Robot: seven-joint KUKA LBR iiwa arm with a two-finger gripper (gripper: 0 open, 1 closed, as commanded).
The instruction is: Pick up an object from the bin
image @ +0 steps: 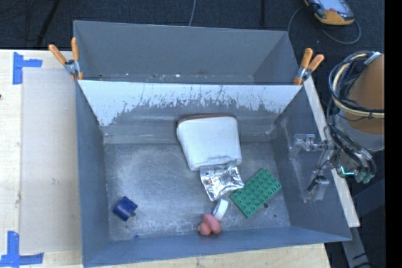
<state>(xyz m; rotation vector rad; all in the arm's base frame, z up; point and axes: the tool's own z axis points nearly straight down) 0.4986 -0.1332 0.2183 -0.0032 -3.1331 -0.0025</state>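
Our hand [316, 182] hangs by the right wall of the bin [188, 103]. The green block plate [255, 192] lies near it, toward the middle. We cannot tell if the hand is spread.

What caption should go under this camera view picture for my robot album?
Gripper at the grey bin's right wall, apart from a white pad, foil packet and green plate.

Grey bin [144, 166]: white pad [209, 140], foil [221, 181], green plate [255, 192], blue block [124, 208]
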